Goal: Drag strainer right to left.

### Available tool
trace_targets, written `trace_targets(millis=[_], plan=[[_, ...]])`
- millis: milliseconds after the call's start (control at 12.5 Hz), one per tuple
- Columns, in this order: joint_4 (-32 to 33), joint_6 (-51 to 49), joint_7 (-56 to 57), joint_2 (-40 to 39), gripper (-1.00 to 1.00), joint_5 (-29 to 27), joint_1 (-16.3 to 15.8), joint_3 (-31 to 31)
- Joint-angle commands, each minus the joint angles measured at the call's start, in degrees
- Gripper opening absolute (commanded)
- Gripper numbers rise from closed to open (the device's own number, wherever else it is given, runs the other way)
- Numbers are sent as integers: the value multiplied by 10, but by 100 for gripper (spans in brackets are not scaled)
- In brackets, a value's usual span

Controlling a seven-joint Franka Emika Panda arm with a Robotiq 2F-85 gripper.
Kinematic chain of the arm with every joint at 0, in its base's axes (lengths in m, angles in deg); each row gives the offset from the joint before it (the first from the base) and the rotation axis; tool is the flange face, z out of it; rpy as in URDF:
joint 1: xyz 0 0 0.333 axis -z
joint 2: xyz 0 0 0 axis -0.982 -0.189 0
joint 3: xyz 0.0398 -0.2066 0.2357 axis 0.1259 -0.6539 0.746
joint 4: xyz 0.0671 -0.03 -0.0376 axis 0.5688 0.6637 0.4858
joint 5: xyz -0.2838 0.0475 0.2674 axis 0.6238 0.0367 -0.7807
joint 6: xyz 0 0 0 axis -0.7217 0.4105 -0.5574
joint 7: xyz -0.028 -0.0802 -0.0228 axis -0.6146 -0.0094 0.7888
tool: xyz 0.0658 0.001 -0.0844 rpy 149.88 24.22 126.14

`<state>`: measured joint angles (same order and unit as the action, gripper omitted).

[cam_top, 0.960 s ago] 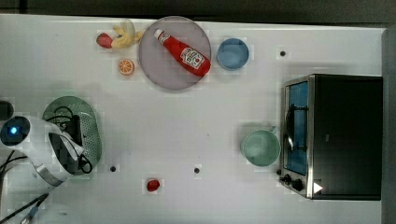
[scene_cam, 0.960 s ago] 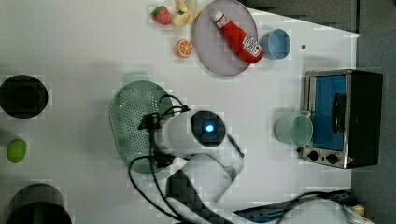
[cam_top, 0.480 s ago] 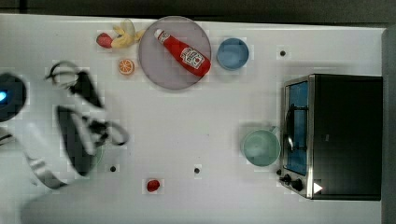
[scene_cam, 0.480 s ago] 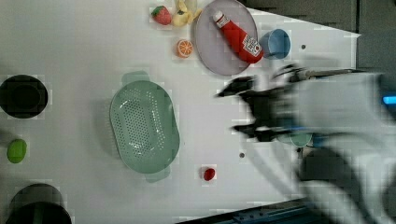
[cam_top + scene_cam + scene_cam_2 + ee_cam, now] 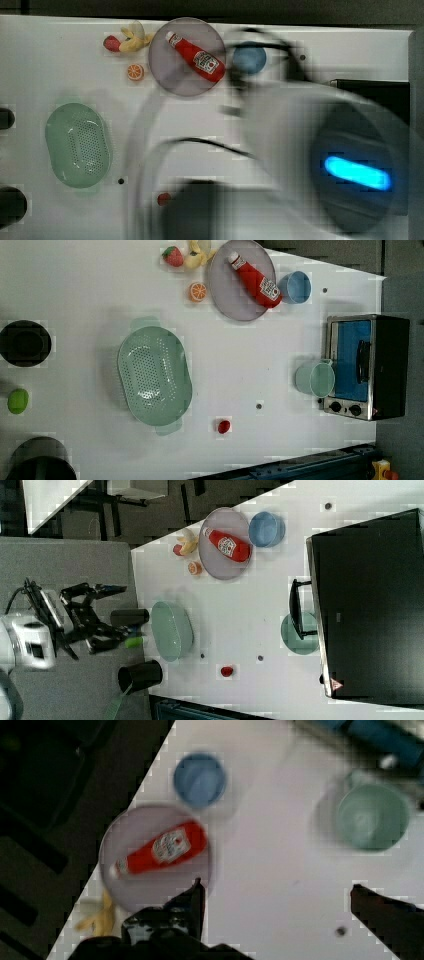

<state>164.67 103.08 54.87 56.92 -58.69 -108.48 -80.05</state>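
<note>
Your gripper [image 5: 275,892] hangs released, jaws spread wide and gripping nothing, above the table [image 5: 250,360] between plate [image 5: 150,855] and cup [image 5: 372,817], while the strainer [image 5: 154,375] lies at the left view's centre-left, well apart from it.

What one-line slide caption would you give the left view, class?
Mint-green strainer rests free on the white table, with ketchup bottle on a grey plate and toaster oven alongside.

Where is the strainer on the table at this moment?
The strainer lies on the white table in the left view's left half, below the orange slice and up-left of the small red object.
</note>
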Motion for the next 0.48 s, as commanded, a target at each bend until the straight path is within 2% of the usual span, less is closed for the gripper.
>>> trace_targets(millis=[80, 480], plan=[[36, -18, 177, -29, 100, 14, -15, -14], [36, -16, 177, -33, 100, 14, -15, -17]])
